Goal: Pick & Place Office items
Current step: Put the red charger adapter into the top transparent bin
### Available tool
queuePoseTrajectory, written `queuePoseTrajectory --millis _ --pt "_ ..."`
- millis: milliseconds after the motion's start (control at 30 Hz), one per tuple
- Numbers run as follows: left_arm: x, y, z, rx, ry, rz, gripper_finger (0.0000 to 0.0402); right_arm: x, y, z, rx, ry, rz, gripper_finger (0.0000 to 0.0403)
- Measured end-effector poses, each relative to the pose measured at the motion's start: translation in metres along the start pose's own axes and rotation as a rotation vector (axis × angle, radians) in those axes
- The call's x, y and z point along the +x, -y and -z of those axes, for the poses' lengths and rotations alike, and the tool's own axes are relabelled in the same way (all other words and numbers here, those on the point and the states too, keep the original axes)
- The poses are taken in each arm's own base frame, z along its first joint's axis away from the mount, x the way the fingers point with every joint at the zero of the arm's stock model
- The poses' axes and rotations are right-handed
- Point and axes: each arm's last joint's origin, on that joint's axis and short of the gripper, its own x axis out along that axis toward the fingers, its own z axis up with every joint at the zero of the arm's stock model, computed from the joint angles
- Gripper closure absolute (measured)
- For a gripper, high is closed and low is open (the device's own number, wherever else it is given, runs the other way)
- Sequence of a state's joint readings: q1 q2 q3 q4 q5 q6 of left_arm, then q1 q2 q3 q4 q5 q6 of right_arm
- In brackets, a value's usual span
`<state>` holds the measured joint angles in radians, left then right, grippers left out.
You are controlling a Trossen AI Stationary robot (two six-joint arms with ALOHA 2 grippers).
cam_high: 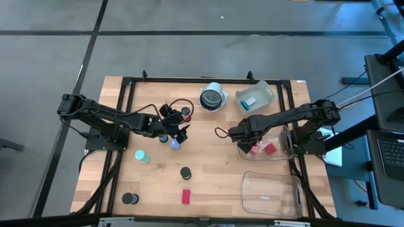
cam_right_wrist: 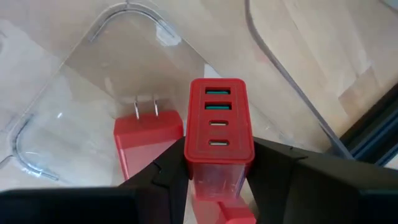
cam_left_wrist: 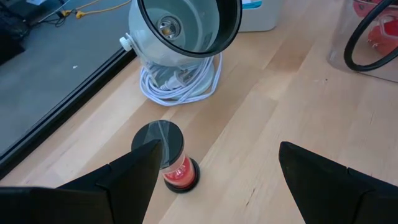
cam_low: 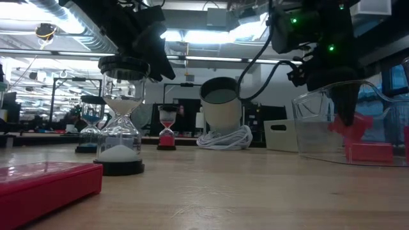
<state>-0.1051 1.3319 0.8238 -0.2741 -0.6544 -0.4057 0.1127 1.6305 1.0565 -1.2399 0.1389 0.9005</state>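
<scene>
My right gripper (cam_high: 251, 144) reaches into a clear bin (cam_high: 285, 144) at the right and is shut on a red charger block (cam_right_wrist: 217, 127). A second red block (cam_right_wrist: 146, 140) with two prongs lies on the bin floor. My left gripper (cam_left_wrist: 217, 165) is open and empty above the table at centre left. A black-capped hourglass with red sand (cam_left_wrist: 171, 155) stands on its base beside one of its fingers. A blue piece (cam_high: 174, 144) stands just near of the gripper. A teal piece (cam_high: 142, 156), two black-capped hourglasses (cam_high: 185, 171) (cam_high: 129, 198) and a red block (cam_high: 185, 197) rest on the table. My right gripper pinches the red charger block by two opposite side faces (cam_right_wrist: 189, 168) between its two fingers. The fingers point down into the bin. The block's port face (cam_right_wrist: 217, 115) is turned toward the wrist camera. In the low view the block (cam_low: 350, 124) sits above the bin floor.
A round white-and-dark lamp-like thing (cam_high: 213, 98) on a coiled white cord lies at the far middle. A pale grey bin (cam_high: 255, 96) with teal and white pieces stands at the far right. Another clear bin (cam_high: 271, 192) stands at the near right.
</scene>
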Motion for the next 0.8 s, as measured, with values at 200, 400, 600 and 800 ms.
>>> queuePoseTrajectory --millis 200,400,600,800 --pt "0.0 0.0 0.0 0.0 0.0 0.0 0.008 0.0027 0.001 0.0008 -0.003 0.012 0.014 0.0273" --pt "0.0 0.0 0.0 0.0 0.0 0.0 0.008 0.0034 -0.0015 -0.0016 -0.024 0.043 -0.006 0.0273" --pt "-0.0001 -0.0001 0.0 0.0 0.0 0.0 0.008 0.004 -0.0036 -0.0033 -0.037 0.061 -0.021 0.0273" --pt "-0.0001 -0.0001 0.0 0.0 0.0 0.0 0.008 0.004 -0.0038 -0.0035 -0.037 0.061 -0.022 0.0265"
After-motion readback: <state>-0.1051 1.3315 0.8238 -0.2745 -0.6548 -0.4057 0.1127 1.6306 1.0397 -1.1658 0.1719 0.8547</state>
